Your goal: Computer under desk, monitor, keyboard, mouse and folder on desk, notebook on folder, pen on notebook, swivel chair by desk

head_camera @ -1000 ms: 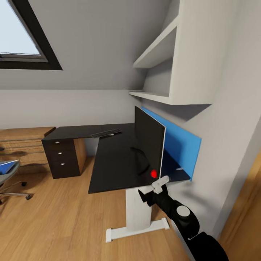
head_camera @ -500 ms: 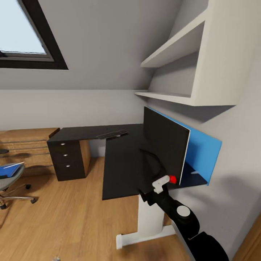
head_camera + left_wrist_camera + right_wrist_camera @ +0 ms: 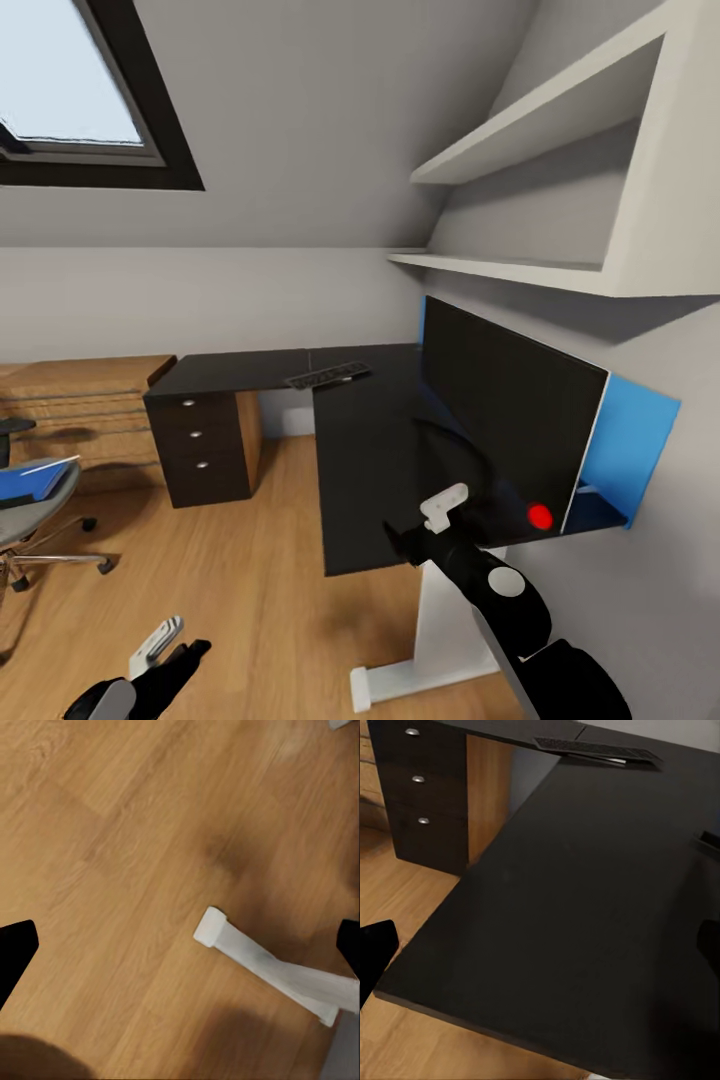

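Observation:
The desk (image 3: pixel 365 450) has a glossy black top and a blue back panel (image 3: pixel 630 440). On it the wide black monitor (image 3: pixel 500 400) stands upright, a red dot at its lower corner. The slim keyboard (image 3: pixel 327 377) (image 3: pixel 592 750) lies at the desk's far inner corner. At the far left, the blue folder (image 3: pixel 28 485) rests on the grey swivel chair (image 3: pixel 40 520). My right gripper (image 3: pixel 420 527) (image 3: pixel 540 945) hangs open over the desk's near edge. My left gripper (image 3: pixel 170 652) (image 3: pixel 180 949) is open above the floor. The computer, mouse and notebook are out of view.
A dark drawer unit (image 3: pixel 205 450) (image 3: pixel 420 795) stands under the desk's left wing, beside a wooden shelf (image 3: pixel 80 400). White wall shelves (image 3: pixel 540 210) hang above the monitor. The desk's white foot (image 3: pixel 420 670) (image 3: pixel 262 964) lies on the wood floor (image 3: pixel 250 580).
The whole picture has shifted right, so the camera has moved. The left gripper has come into the picture at the bottom left. The right arm sits at the same spot in the picture.

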{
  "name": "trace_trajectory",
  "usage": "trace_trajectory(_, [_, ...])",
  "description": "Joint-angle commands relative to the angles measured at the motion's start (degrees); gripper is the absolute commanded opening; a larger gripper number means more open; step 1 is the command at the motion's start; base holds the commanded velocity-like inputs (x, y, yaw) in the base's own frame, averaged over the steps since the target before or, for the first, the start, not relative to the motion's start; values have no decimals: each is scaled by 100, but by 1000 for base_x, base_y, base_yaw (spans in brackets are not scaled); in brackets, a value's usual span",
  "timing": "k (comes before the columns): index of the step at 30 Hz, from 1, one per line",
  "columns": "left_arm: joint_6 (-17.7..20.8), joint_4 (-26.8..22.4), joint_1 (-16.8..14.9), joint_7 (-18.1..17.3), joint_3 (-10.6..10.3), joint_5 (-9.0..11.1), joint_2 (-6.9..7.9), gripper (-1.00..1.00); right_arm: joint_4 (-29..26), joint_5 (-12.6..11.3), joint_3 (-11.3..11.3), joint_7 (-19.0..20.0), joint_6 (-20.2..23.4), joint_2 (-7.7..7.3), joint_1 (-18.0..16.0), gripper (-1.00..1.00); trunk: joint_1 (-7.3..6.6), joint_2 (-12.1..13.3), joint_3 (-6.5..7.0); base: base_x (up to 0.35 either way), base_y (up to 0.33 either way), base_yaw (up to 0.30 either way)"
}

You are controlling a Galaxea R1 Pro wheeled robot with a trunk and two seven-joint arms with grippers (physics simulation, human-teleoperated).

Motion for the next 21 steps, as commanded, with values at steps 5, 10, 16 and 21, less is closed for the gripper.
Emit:
trace_trajectory(5, [74, 13, -196, 38, 69, 68, -34, 100, -9, 18, 3, 15, 37, -1, -5, 100, 2, -4, -7, 171, 302, 0])
trace_trajectory(10, [59, -3, -238, 27, 89, 119, -64, 100, -9, 19, 4, 10, 41, 5, -6, 100, 2, -4, -7, 163, 302, 0])
trace_trajectory(16, [-63, -102, -141, -120, 92, 245, -87, 100, -9, 7, 0, 8, 41, 6, -6, 100, 2, -4, -7, 158, 302, 0])
trace_trajectory(21, [-231, -462, 118, -412, 94, 286, -89, 100, -9, -9, -6, 8, 41, 6, -6, 100, 2, -4, -7, 168, 301, 0])
